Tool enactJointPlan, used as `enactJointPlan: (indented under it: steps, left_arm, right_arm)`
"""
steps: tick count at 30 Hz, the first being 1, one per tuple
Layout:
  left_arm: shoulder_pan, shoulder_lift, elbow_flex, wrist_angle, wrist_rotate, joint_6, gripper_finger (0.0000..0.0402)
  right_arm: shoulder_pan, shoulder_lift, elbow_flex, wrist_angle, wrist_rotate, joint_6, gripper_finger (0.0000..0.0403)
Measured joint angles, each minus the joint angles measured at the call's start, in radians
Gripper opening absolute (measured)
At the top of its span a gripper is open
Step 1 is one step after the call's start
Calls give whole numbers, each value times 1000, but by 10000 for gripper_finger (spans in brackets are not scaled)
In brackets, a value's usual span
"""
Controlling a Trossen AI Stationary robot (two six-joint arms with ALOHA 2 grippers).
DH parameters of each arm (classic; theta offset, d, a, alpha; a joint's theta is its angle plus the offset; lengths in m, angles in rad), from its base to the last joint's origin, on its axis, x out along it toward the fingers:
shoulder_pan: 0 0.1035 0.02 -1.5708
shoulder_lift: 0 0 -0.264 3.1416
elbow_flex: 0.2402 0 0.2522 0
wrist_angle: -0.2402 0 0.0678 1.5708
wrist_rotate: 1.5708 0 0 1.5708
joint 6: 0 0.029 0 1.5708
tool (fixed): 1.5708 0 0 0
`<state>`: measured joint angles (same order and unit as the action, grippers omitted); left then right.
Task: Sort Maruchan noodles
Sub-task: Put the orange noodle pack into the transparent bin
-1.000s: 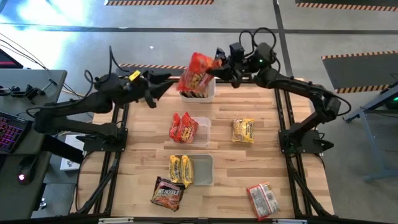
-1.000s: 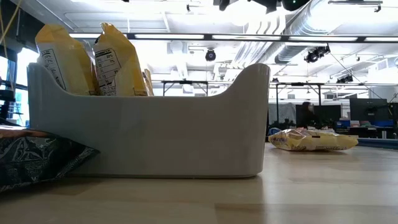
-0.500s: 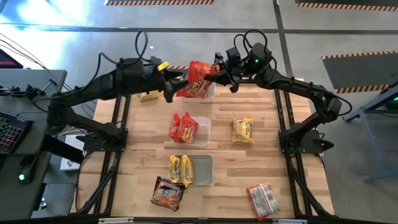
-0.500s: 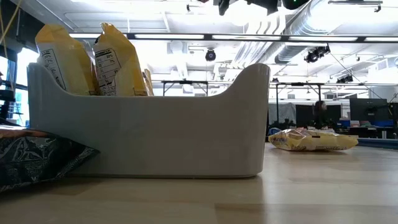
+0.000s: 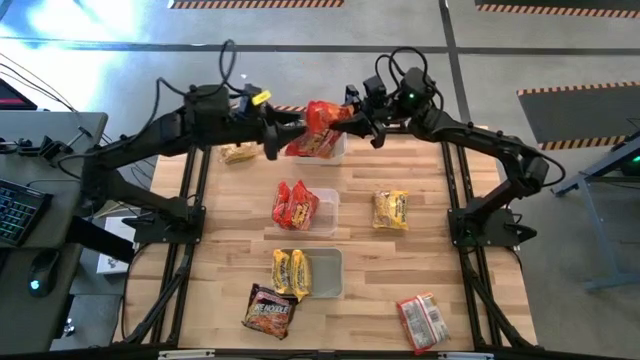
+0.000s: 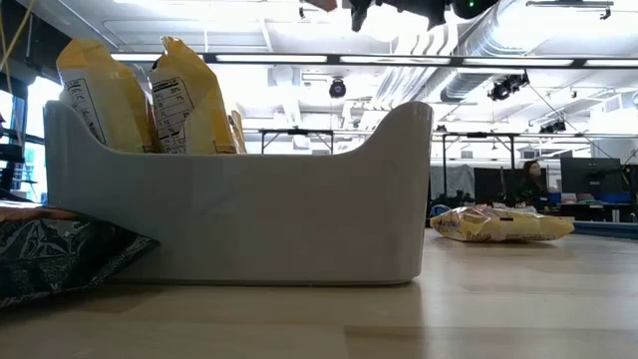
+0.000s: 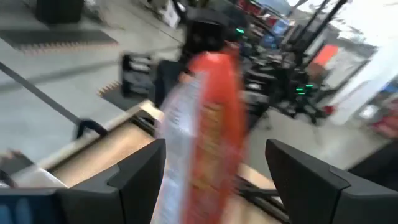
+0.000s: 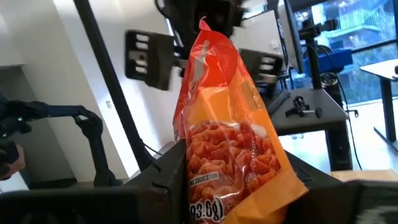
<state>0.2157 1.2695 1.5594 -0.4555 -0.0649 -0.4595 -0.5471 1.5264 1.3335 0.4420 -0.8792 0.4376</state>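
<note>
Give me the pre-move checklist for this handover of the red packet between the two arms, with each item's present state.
1. Right gripper grips the red packet: ok, the right wrist view shows the packet clamped between its fingers.
2. Left gripper open around the packet: ok, the left wrist view shows its fingers spread, with the packet between them.
3. Left fingers already touching the packet: cannot tell.
4. Packet held over the far tub: ok, it hangs above that tub in the high view.
5. Red noodles belong in the middle tub, which holds red packets: ok.
6. Loose packets clear of the arms: ok, the yellow packet lies apart on the table.
</note>
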Motion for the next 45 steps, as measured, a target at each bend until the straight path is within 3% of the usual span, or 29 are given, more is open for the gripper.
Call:
enactJointPlan:
  steps: [6, 14, 20, 25, 28, 32, 36, 45]
  left_arm:
    - [-1, 9, -1, -75, 54, -61, 271]
    - [-13, -10, 0, -50, 40, 57, 271]
    - [5, -12, -1, -52, 170, 79, 271]
    - [31, -11, -1, -70, 78, -81, 276]
    - [42, -11, -1, -95, 82, -44, 276]
    - [40, -11, -1, -83, 145, 49, 276]
    - [41, -11, -1, -69, 220, 42, 277]
    - [42, -7, -2, -71, 192, 51, 317]
  right_arm:
    - [-7, 0, 0, -3, -23, -1, 129]
    - [11, 0, 0, 1, -18, -6, 129]
    - [11, 0, 0, 0, -11, -1, 129]
    - [11, 0, 0, 0, -3, -1, 129]
    - [11, 0, 0, 0, -3, -1, 129]
    - [11, -1, 0, -1, -3, -1, 129]
    - [11, -1, 0, -1, -3, -1, 129]
    - [11, -2, 0, -6, -2, -1, 129]
